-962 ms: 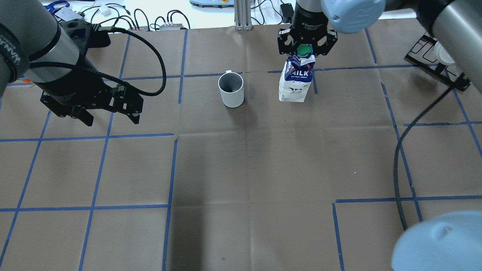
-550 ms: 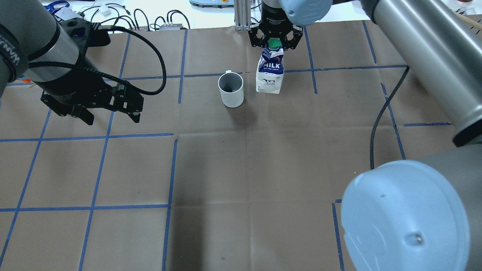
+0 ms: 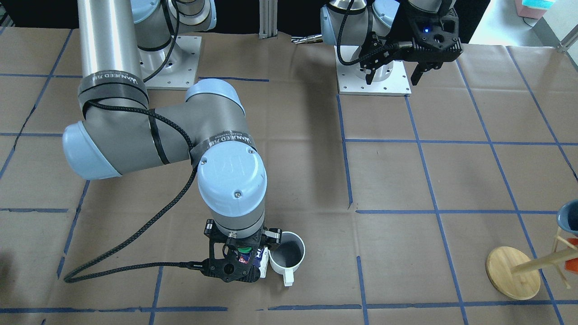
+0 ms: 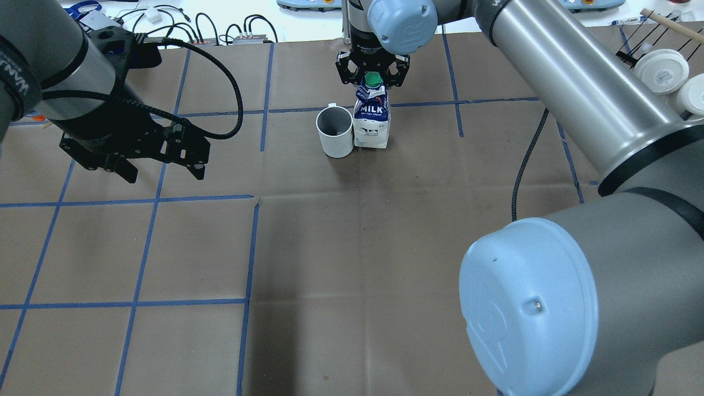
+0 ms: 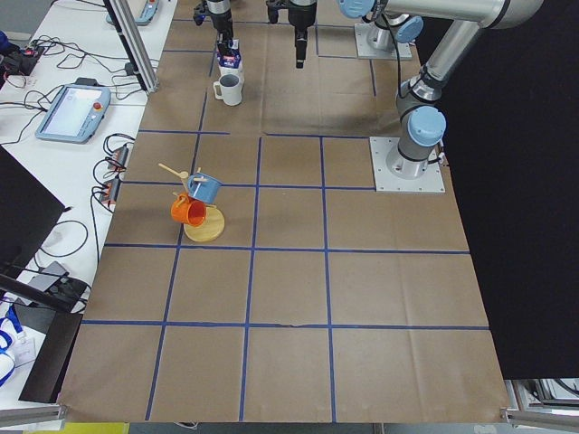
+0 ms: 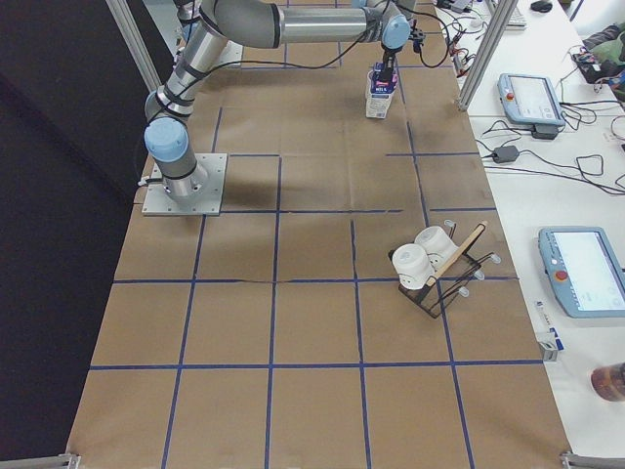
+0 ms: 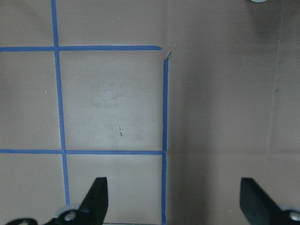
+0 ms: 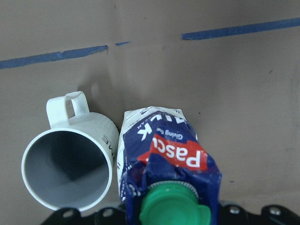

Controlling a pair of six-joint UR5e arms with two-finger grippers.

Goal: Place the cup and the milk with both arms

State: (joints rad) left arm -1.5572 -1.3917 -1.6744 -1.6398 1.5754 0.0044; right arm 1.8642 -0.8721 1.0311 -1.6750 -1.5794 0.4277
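Observation:
The cup (image 4: 334, 132), a white mug with a dark grey inside, stands upright at the far middle of the table. The milk (image 4: 372, 122), a carton with a blue and red top and a green cap, stands upright against the cup's right side. My right gripper (image 4: 373, 82) is shut on the carton's top from above. In the right wrist view the milk (image 8: 161, 150) and the cup (image 8: 70, 173) sit side by side, touching. My left gripper (image 4: 164, 175) is open and empty, hovering over the table left of the cup. Its fingers (image 7: 96, 197) are spread over bare paper.
A wooden mug tree (image 3: 512, 273) with a blue and an orange mug stands on the robot's left side of the table. A black rack (image 6: 435, 264) with white cups stands on its right side. The right arm's elbow (image 4: 528, 308) stretches over the near right.
My right arm has carried the milk leftward, from well right of the cup to right against it. The cup has shifted slightly left. The left arm has not moved.

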